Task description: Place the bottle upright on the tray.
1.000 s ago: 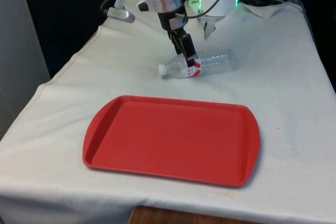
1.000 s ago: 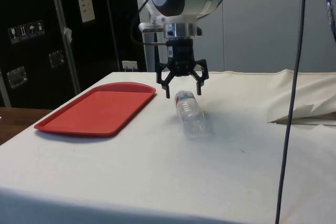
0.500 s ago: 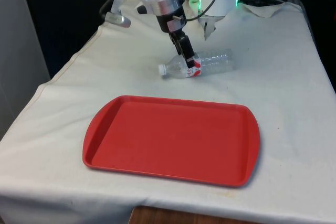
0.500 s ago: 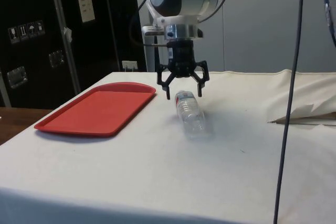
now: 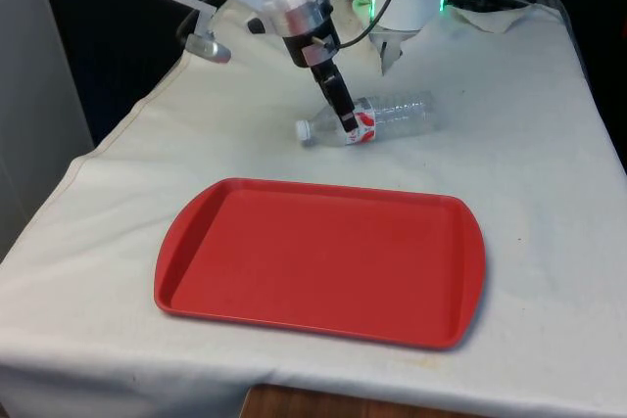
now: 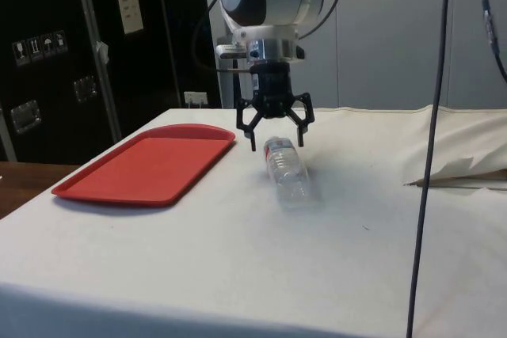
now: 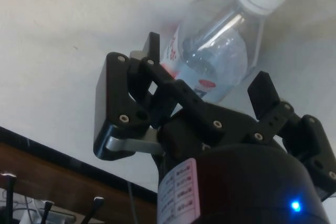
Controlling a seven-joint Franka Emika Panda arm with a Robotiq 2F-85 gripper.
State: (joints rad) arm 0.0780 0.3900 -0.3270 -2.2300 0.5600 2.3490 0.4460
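Arm: your arm leans down over the table (image 5: 549, 203).
Gripper (image 6: 276, 142): fingers spread, straddling the bottle (image 5: 377, 118).
Bottle: lying flat beside the tray (image 5: 323, 261).

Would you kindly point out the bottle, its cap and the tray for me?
bottle (image 5: 392, 115), front view, on the clear body lying on the cloth.
cap (image 5: 303, 129), front view, on the white end facing the front view's left.
tray (image 5: 313, 261), front view, on its bare red floor.
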